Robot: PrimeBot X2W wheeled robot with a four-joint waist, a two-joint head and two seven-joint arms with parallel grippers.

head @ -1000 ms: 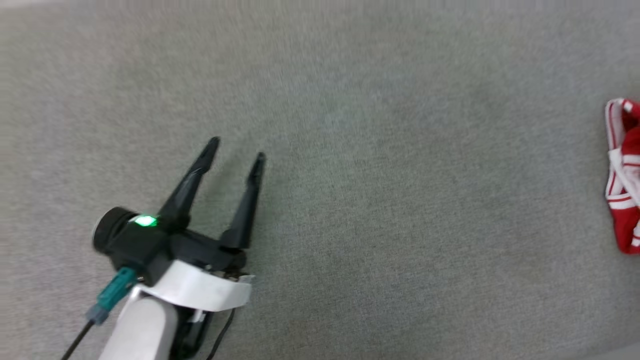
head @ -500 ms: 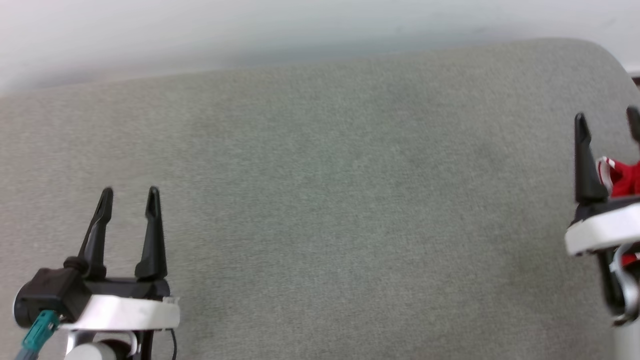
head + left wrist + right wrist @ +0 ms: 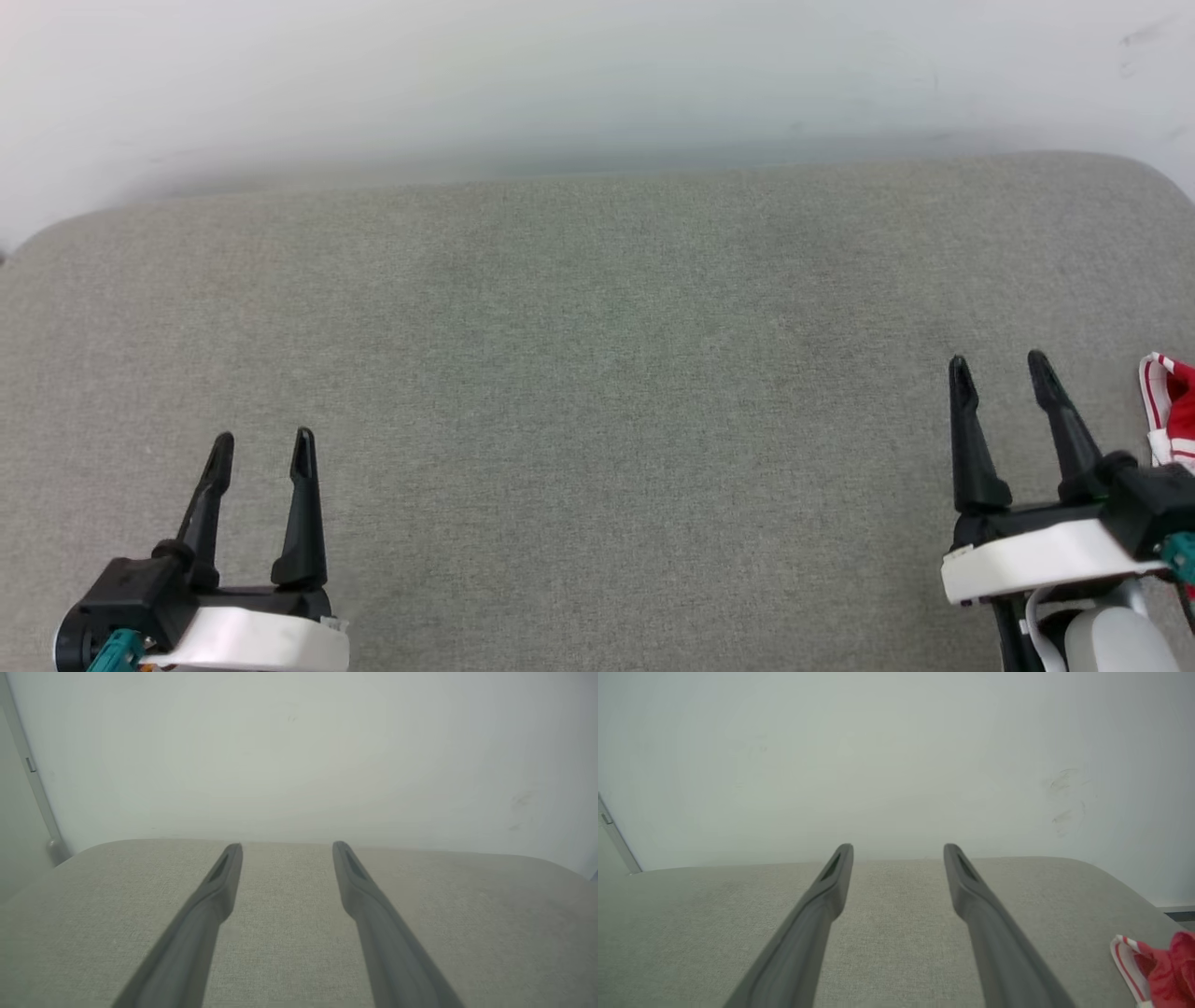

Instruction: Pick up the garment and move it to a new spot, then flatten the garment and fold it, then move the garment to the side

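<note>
The garment (image 3: 1174,411) is a single bunched red-and-white heap at the far right edge of the grey fabric table (image 3: 597,373) in your head view. It's cut off by the frame, and the right arm's wrist hides its lower part. You get both claws here. The left claw (image 3: 263,437) is at the lower left and the right claw (image 3: 996,360) at the lower right, just left of the garment. Each has its two dark fingers spread wide with nothing between them. A pale wall (image 3: 597,75) runs behind the table.

In your left wrist view the left claw (image 3: 287,845) is gaping and empty, with bare table fabric under it and a rounded table corner to the left.

Your right wrist view has the right claw (image 3: 898,847) spread just as wide, holding nothing. The garment (image 3: 1157,970) sits in the bottom right corner, showing its striped white-and-red trim, well apart from the fingertips.
</note>
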